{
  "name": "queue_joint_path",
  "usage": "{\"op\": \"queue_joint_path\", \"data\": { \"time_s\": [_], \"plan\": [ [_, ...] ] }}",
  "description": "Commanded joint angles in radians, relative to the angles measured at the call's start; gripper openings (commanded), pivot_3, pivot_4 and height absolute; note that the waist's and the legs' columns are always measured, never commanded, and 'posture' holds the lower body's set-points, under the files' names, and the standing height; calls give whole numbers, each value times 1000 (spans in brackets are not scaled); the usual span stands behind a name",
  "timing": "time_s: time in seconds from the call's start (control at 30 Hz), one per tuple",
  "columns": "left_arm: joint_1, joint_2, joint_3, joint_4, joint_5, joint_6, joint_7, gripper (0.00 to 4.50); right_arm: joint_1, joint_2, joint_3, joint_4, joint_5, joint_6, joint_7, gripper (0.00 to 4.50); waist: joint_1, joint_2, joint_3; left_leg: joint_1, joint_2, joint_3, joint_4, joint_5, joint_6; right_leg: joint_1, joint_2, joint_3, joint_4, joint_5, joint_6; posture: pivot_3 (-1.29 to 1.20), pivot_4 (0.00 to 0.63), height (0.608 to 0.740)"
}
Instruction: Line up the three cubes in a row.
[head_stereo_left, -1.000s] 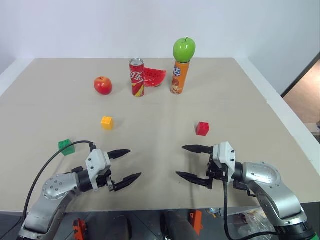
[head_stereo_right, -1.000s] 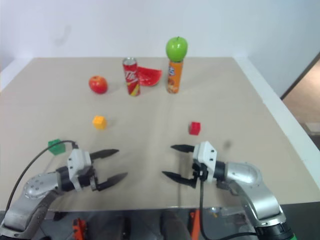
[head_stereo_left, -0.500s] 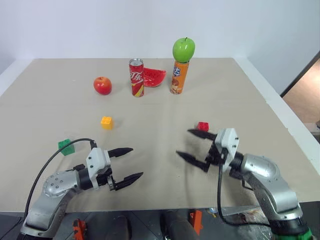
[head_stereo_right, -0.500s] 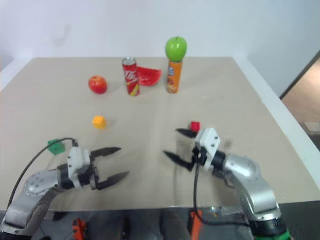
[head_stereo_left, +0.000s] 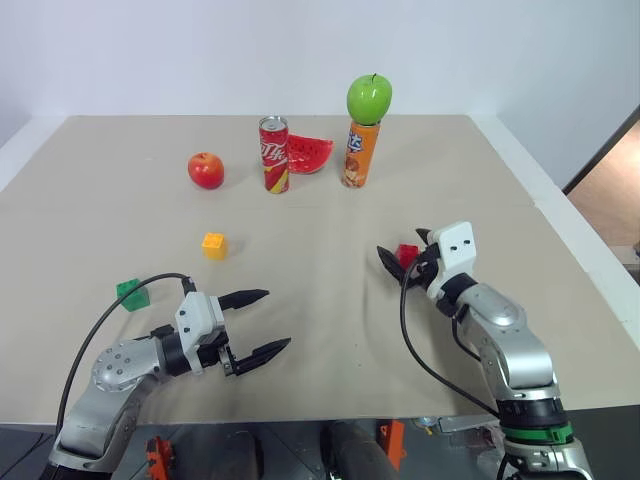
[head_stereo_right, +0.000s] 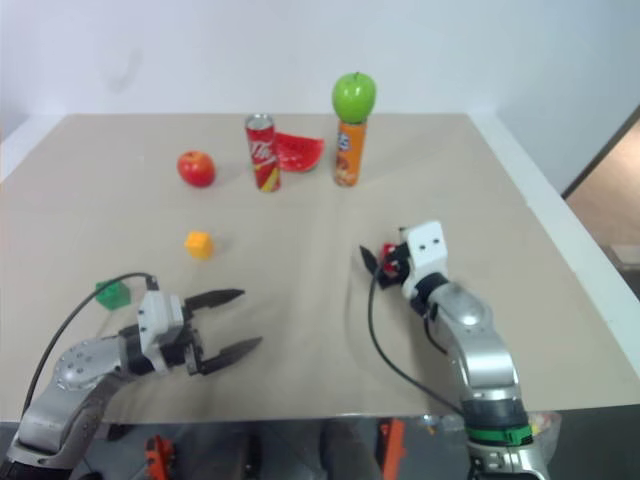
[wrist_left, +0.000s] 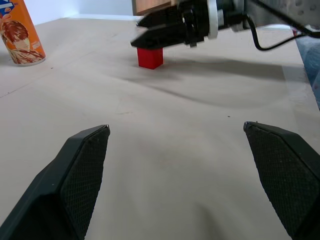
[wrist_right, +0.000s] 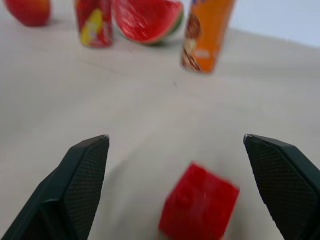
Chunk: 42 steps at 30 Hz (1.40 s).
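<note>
Cubes, three, studded plastic, scattered on beige tabletop (head_stereo_left: 320, 230); not yet in a row.

Nearest: left gripper (head_stereo_left: 262, 321), low over near part of table, pointing toward centre, fingers spread wide, nothing between them. Idle for this step.

Green cube (head_stereo_left: 131, 293): left side, just beyond left arm's cable, well apart from the other two.

Right gripper (head_stereo_left: 405, 250): right of centre, jaws wide, empty, aimed level along table. Red cube (wrist_right: 199, 209) just ahead, between the two fingers' lines in right wrist view, not yet gripped. Same cube seen from left wrist view directly beneath right gripper's fingertips.

Yellow-orange cube (head_stereo_left: 213, 245): left of centre, roughly level with red cube across the table.

Farthest: red apple (head_stereo_left: 205, 170), red can (head_stereo_left: 273, 154), watermelon slice (head_stereo_left: 309, 154), orange can (head_stereo_left: 361, 154) with green apple (head_stereo_left: 368, 99) balanced on top. Not part of task; leave undisturbed.

Step in hand, judged: reach and grasp of red cube by right gripper.

Handling notes:
- Centre cube between fingers before closing; appears offset toward one finger in right wrist view.
- Square fingers to flat faces, not corners; cube sits turned.
- Keep fingertips just clear of tabletop; small light cube likely to skid if nudged.
- Close gently, lift little, carry toward yellow-orange cube's line.
- Avoid sweeping far toward stacked green apple.
</note>
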Motion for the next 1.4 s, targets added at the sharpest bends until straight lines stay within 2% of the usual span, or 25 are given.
{"op": "queue_joint_path", "data": {
  "time_s": [0.03, 0.2, 0.63, 1.17, 1.3, 1.4],
  "plan": [
    [-9, 4, 0, -25, 3, -20, 2, 4448, 10, 20, -17, -80, -10, 30, -48, 4500, 0, 0, 0, 0, 0, 0, 0, 0, 0, 0, 0, 0, 0, 0, 0, 0, 150, 740],
    [-39, -1, -17, -23, 8, -26, -2, 4448, 35, 85, -31, -93, -25, 71, -136, 4500, 0, 0, 0, 0, 0, 0, 0, 0, 0, 0, 0, 0, 0, 0, 0, 0, 150, 740],
    [-20, 2, -26, -37, 3, -40, -22, 4448, 6, 203, -110, -60, 35, 142, -229, 4500, -1, 0, 0, 0, 1, 0, 0, 0, 0, 0, 1, 0, 0, 0, 0, 0, 150, 740],
    [3, 11, -23, -22, -2, -49, -41, 4448, 17, 215, -91, -28, 19, 119, -228, 4500, -1, 0, 0, 0, 1, 0, -1, 0, 0, -1, 0, 0, 0, 0, -1, 0, 150, 740],
    [0, 13, -28, -9, 11, -64, -48, 4500, 2, 220, -103, -3, 22, 103, -234, 3306, -1, 0, 0, 0, 1, 0, -1, 0, 0, -1, 0, 0, 0, 0, -1, 0, 150, 740],
    [-5, 10, -29, 0, 16, -69, -48, 4500, -7, 223, -102, 15, 16, 93, -243, 2238, -1, 0, 0, 0, 1, 0, -1, 0, 0, -1, 0, 0, 0, 0, -1, 0, 150, 740]
  ]
}}
